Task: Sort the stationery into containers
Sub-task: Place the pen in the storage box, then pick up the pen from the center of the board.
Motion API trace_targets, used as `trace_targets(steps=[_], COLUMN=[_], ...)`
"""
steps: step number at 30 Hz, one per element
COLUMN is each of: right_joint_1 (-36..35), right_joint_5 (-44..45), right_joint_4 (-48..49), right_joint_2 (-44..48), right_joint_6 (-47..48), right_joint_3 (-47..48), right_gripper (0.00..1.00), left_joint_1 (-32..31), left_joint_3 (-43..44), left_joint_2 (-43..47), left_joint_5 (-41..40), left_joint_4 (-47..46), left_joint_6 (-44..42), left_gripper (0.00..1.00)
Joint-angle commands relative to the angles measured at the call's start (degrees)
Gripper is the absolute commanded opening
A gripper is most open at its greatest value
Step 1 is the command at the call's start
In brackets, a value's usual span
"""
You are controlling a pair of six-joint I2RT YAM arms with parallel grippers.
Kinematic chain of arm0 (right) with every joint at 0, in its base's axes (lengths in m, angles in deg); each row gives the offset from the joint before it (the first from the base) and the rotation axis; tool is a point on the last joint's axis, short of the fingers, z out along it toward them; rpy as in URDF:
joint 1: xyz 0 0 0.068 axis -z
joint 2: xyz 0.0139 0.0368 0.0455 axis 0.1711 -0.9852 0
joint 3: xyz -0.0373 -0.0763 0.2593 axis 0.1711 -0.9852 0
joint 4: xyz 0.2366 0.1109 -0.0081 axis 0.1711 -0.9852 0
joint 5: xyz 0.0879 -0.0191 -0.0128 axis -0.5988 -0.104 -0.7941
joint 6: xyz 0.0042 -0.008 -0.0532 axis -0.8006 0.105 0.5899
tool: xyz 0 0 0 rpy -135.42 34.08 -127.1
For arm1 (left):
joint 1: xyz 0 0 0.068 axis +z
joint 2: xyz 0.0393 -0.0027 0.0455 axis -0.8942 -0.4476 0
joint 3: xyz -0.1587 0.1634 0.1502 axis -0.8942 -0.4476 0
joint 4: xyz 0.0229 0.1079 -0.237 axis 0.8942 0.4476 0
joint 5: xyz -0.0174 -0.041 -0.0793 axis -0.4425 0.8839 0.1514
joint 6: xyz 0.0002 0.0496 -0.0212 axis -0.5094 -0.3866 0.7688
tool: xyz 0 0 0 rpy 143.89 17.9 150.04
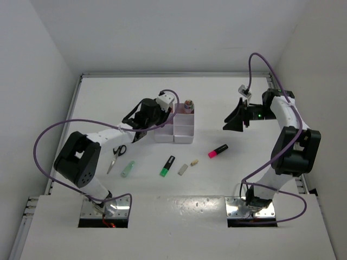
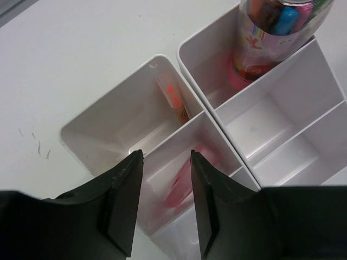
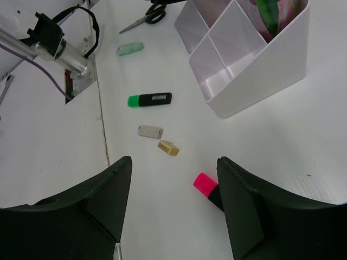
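Pink highlighter (image 1: 218, 151) lies flat on the table, right of the organiser (image 1: 184, 138) and apart from it. Long axis is diagonal in top view: pink cap toward near-left, black body toward far-right.

R arm is the nearer one. Right gripper (image 1: 236, 119) hangs above the table, farther back and slightly right of the highlighter, so the approach is toward the bases and a bit left, then down. In R wrist view the jaws stand wide apart w/ nothing between them. The pink end shows just inside the right-hand finger, w/ the black end hidden behind it. Judgement: not centred yet, and the wrist prob. needs a turn so the fingers close across the barrel.

Nearby, all well apart from the highlighter and not in the way:
- beige eraser (image 3: 168, 148)
- grey eraser (image 3: 150, 131)
- green highlighter (image 3: 150, 99)
- further left, a pale green item (image 1: 128, 169) and scissors (image 1: 116, 156)

Left gripper (image 2: 165, 157) is over the organiser, fingers apart and holding nothing. A pink pen (image 2: 181, 187) lies in the compartment below it, and an orange-tipped pen (image 2: 172, 97) in the next one. A clear tube of pens (image 2: 274, 30) stands in a far compartment. L arm is clear of R arm's path.
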Motion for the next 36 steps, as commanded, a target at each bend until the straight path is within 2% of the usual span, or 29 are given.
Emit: trace_targets(steps=[1,2,4,5,7,9,10,11,12,13,14,15,16,18,19,20,22,24,27,30,31,36], right_joint_1=[0.81,0.82,0.82,0.82,1.61,3.01,3.02,3.02,3.02,3.02,3.02,3.02,2.32,1.70,1.70,1.70,1.70,1.70,1.70,1.70,1.70,1.70], right_joint_5=[-3.31,-3.31,-3.31,-4.09,-6.11,-7.79,-7.79,-6.57,-6.04,-5.34,-5.33,-4.72,-4.02,-4.01,-4.71,-4.72,-5.24,-5.77,-6.39,-7.08,-7.09,-7.09], right_joint_4=[-0.55,-1.08,-1.60,-3.00,-6.50,-7.23,-7.23,-7.23,-7.23,-7.23,-7.23,-7.23,-7.23,-4.61,-3.64,-2.76,-3.53,-7.22,-7.23,-6.44,-6.44,-7.06], right_joint_2=[-0.07,-0.07,-0.07,-0.94,-2.43,-5.84,-6.65,-6.66,-6.66,-5.79,-5.00,-4.03,-1.76,1.67,2.56,3.35,3.98,5.55,8.18,8.99,8.99,7.15], right_joint_6=[2.96,2.96,2.96,2.96,2.96,0.70,0.16,0.15,1.11,1.12,1.81,2.69,2.70,2.70,2.70,3.48,9.01,15.93,20.96,21.60,22.29,22.83], right_joint_3=[2.19,2.71,3.33,3.33,4.82,6.05,6.06,6.58,6.58,6.58,6.58,6.58,6.06,4.31,3.52,2.20,1.49,0.96,-2.46,-4.13,-4.14,-3.61], right_gripper=[0.65,0.65,0.68,0.99,1.00,1.00,1.00,1.00,0.92,0.56,0.24,0.00,0.00,0.02,0.16,0.38,0.54,0.59,0.60,0.60,0.60,0.60], left_joint_1=[0.64,0.64,0.11,0.11,0.11,0.11,0.11,0.11,0.11,0.11,0.11,0.11,0.11,0.63,1.42,1.43,0.03,0.02,0.55,1.43,1.43,1.43], left_joint_3=[0.58,1.37,1.37,1.37,1.37,-0.90,-1.69,-2.66,-5.80,-8.01,-10.21,-12.32,-14.60,-15.14,-15.15,-16.11,-15.51,-14.72,-14.19,-11.82,-9.55,-4.61], left_joint_2=[4.42,6.25,8.98,12.30,16.01,22.05,24.18,26.29,28.40,33.12,35.34,37.28,39.38,39.40,38.45,36.35,33.27,28.71,24.57,18.33,16.14,14.89], left_joint_5=[0.68,0.68,-1.06,-4.47,-7.83,-11.86,-13.45,-14.69,-14.18,-12.95,-11.37,-9.27,-8.03,-7.75,-6.80,-4.44,-1.96,-2.91,-5.65,-6.70,-9.22,-14.42], left_joint_4=[-0.31,0.22,1.45,2.85,5.84,12.42,15.75,23.44,26.04,28.50,29.22,29.75,31.67,39.22,41.86,42.67,42.68,44.87,47.77,52.33,53.91,59.28], left_joint_6=[0.01,1.50,4.22,9.72,17.03,28.37,32.85,41.07,43.50,45.61,45.63,44.16,43.36,40.99,40.98,40.98,40.98,43.94,46.68,45.74,45.72,43.00], left_gripper=[0.46,0.46,0.16,0.01,0.00,0.00,0.23,0.35,0.48,0.64,0.67,0.67,0.67,0.66,0.63,0.60,0.60,0.63,0.63,0.63,0.62,0.63])
